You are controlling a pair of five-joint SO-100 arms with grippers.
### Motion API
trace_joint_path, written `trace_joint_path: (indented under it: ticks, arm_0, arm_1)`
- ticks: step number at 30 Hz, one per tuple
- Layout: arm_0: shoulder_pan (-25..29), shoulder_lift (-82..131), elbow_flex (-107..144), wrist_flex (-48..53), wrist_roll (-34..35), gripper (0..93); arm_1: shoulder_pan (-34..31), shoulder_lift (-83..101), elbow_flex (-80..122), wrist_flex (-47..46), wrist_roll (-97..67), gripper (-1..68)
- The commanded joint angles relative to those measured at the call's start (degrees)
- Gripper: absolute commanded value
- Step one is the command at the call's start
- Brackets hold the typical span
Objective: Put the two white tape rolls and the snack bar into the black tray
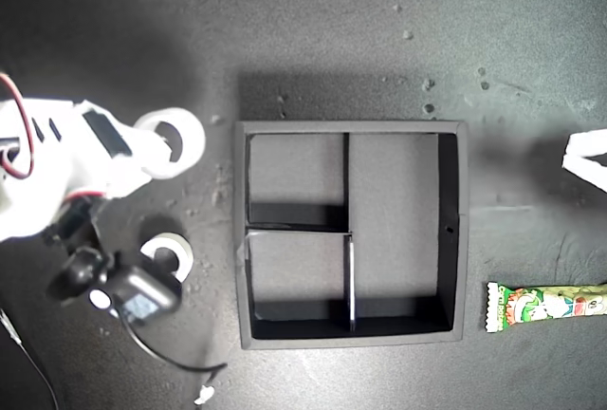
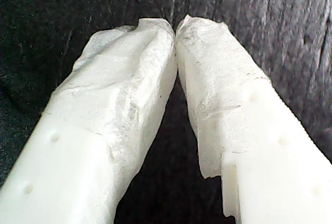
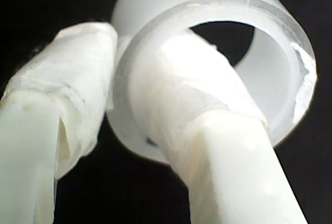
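Note:
My second gripper [image 3: 122,73] is shut on one white tape roll [image 3: 270,79], with one finger through the ring and the other outside its wall. In the exterior view that gripper [image 1: 163,144] and tape roll [image 1: 186,132] are left of the black tray [image 1: 453,230]. The other white tape roll [image 1: 176,253] lies on the table just below, partly behind the arm. All three tray compartments look bare. The snack bar [image 1: 545,305] lies at the exterior view's lower right, outside the tray. My first gripper [image 2: 175,29] is shut on nothing, and it shows as white tips [image 1: 580,158] at the exterior view's right edge.
The table is a dark matte surface [image 1: 360,30] with small pale crumbs [image 1: 427,97] above the tray. A black cable [image 1: 180,363] trails from the second arm's camera toward the exterior view's bottom edge.

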Motion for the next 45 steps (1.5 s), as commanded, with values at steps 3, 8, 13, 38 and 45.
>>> trace_joint_path:
  ticks: [3, 8, 13, 38, 45]
  arm_0:
    - [0.79, -13.36, -23.38, 6.15, 3.08, 2.2]
    - [2.11, -25.14, -33.4, 7.03, 4.22, 2.3]
    - [5.54, -40.17, -51.5, 12.74, 4.66, 2.4]
    - [4.57, -70.58, -88.51, 31.99, 0.7, 11.7]
    - [2.64, -62.4, -85.25, 32.08, 1.14, 11.9]
  arm_1:
    - [3.6, 0.44, -0.44, -15.91, -13.8, -0.5]
    - [-3.78, -0.53, -17.67, -12.74, -48.08, -0.5]
    - [-13.18, -2.9, -32.96, -2.64, -61.0, -0.4]
    - [-44.47, -59.41, -56.07, 15.29, -1.32, 22.7]
    - [-48.52, -59.41, -45.53, 1.14, 2.99, 23.0]
